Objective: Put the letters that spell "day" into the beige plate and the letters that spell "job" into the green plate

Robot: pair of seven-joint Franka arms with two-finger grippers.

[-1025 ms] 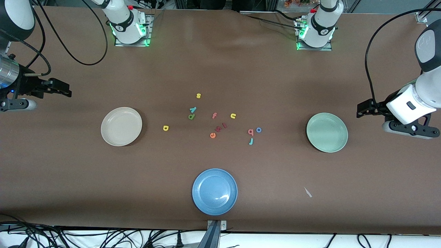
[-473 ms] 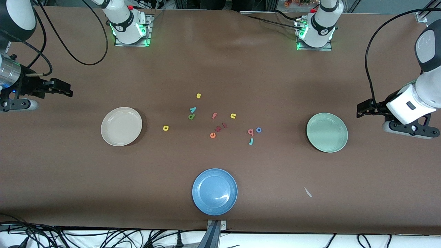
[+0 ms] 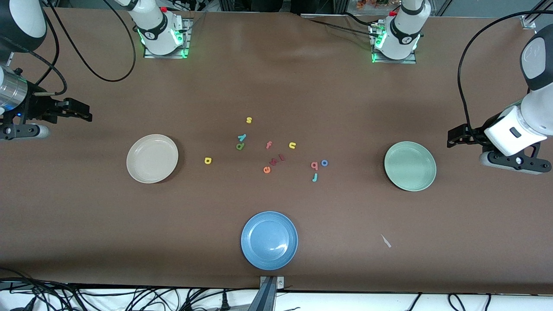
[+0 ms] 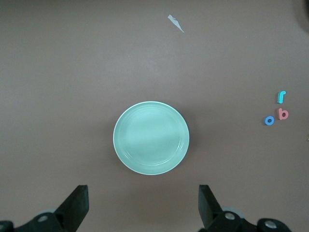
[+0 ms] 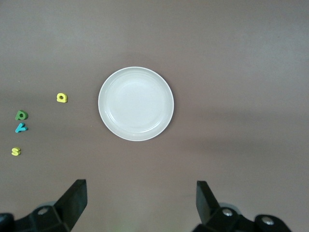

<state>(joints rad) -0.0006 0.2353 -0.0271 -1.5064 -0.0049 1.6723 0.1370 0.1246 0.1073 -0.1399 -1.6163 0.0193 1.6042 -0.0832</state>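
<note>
Nothing is sorted yet: both plates look empty. The left tool (image 4: 142, 210) and right tool (image 5: 140, 208) hang wide, holding nothing, at the surface's (image 3: 276, 86) ends; next, one must reach the letters, likely the yellow "a" (image 3: 208, 160).

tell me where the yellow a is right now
In the front view the yellow a lies flat on the table between the beige plate and the green d, apart from both and slightly nearer the camera than the d.
</note>
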